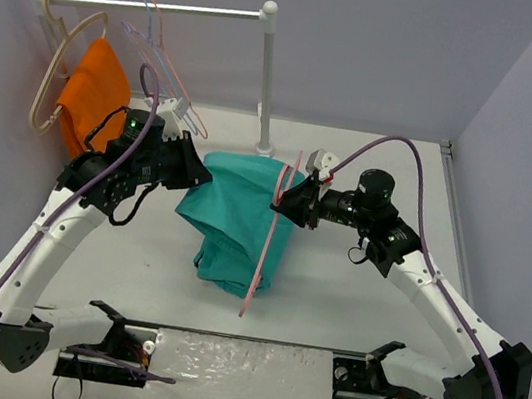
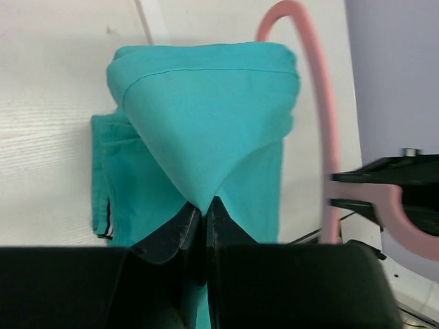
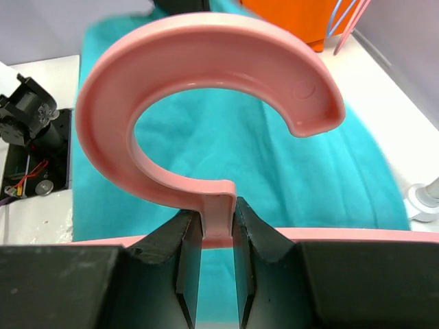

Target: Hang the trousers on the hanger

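Top external view, working from the near edge: both arms reach in over the worktop (image 1: 133,270) and face each other. The first thing I meet is the near tip of the hanger (image 1: 257,269). It shows almost edge-on as a pink line, with its long axis running near to far across the trousers (image 1: 232,220). The trousers lie bunched mid-worktop, mostly to the left of that line, with a little teal showing to its right.

Now the right end effector (image 1: 281,202). In its wrist view it's narrow, clamped on the hanger's neck just under the hook, and the hook points out over the fabric.

Opposite it, the left end effector (image 2: 202,209) is pinched tight on a fold of the trousers and lifts it into a tent. The pink frame curves past on the far side of that tent.

So the cloth sits between the two end effectors, left of the right one. The left arm has it and is about level with the right. My read is that the next pull has to run crosswise to the hanger's axis. I can't tell whether the fabric already passes through the frame.

Farther back are the rail (image 1: 155,8), the orange cloth (image 1: 95,97) and the spare hangers (image 1: 165,67), all well apart from the action.
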You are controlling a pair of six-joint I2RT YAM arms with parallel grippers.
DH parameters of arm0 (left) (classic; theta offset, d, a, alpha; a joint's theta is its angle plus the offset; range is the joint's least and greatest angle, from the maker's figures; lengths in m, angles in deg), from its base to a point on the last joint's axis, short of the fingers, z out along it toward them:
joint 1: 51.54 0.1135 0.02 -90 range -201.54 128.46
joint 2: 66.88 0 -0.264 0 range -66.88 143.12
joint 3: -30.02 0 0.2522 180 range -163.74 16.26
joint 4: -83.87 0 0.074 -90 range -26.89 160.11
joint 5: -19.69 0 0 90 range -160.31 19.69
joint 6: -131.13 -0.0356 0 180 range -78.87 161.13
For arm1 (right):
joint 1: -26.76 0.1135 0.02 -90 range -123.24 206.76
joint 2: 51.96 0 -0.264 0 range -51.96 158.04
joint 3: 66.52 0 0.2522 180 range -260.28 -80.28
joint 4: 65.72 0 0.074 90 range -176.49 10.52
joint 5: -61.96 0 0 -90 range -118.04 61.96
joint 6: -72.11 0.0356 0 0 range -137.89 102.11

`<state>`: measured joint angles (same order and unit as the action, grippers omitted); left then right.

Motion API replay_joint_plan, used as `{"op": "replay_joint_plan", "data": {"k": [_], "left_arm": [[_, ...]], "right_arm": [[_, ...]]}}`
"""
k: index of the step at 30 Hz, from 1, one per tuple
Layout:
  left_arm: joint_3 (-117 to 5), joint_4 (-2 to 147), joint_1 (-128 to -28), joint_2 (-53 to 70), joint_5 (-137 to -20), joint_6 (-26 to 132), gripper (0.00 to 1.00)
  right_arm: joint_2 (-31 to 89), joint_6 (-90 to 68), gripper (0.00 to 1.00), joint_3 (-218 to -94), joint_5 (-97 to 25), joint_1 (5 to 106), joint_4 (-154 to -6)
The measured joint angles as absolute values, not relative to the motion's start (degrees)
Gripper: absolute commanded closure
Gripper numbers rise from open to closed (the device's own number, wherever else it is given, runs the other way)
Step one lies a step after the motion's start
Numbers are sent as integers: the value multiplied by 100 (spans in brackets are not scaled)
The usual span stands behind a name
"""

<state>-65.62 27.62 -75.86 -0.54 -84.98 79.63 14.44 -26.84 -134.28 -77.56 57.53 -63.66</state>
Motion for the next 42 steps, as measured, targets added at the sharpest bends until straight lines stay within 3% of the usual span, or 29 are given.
{"op": "replay_joint_plan", "data": {"k": [7,16,27,42], "left_arm": [[-5471,3237,-6370,-106,-9265,7785,100],[-5152,3667,-5823,-65,-10094,7690,100],[-6615,3566,-5597,163,-10720,7635,100],[-7496,3062,-5597,456,-10911,7420,100]], "right_arm": [[1370,-2772,100,-13805,-7762,5668,-6716],[1332,-2821,100,-14092,-7804,5660,-6942],[1334,-2868,100,-14149,-7808,5640,-6939],[1363,-2869,100,-14149,-7847,5640,-6859]]}}
